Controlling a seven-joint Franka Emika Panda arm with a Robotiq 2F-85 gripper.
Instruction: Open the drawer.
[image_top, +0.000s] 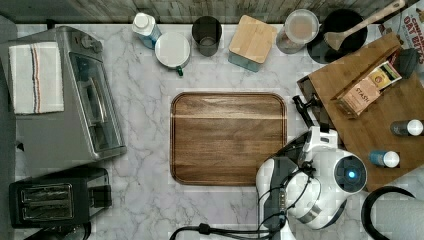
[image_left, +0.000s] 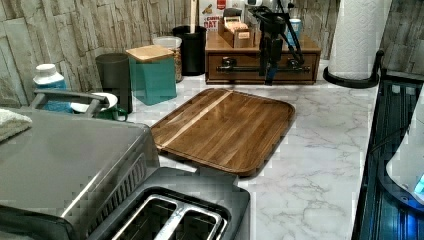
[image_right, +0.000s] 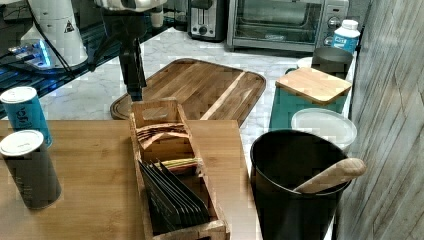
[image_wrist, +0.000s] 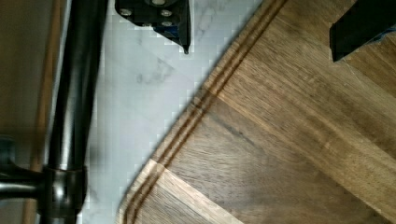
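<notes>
The drawer (image_left: 250, 76) is the front of a bamboo-coloured box (image_left: 215, 45) at the back of the counter in the left view, and it looks shut. Its long black bar handle (image_left: 240, 68) runs across the front on two posts. My gripper (image_left: 270, 79) hangs fingers-down just in front of the middle of the handle. In the wrist view the gripper (image_wrist: 261, 46) is open, and the handle (image_wrist: 74, 93) lies outside the fingers, beside one fingertip (image_wrist: 161, 21). The other fingertip (image_wrist: 362, 28) is over the wooden tray (image_wrist: 289, 140). In the top view the handle (image_top: 301, 111) faces the tray (image_top: 227, 137).
A tea-bag holder (image_right: 167, 170) and two cans (image_right: 27, 165) stand on the box top. A black utensil pot (image_right: 295, 185), a teal canister (image_left: 152, 75), a paper towel roll (image_left: 357, 37), a toaster oven (image_top: 75, 95) and a toaster (image_top: 55, 197) ring the counter.
</notes>
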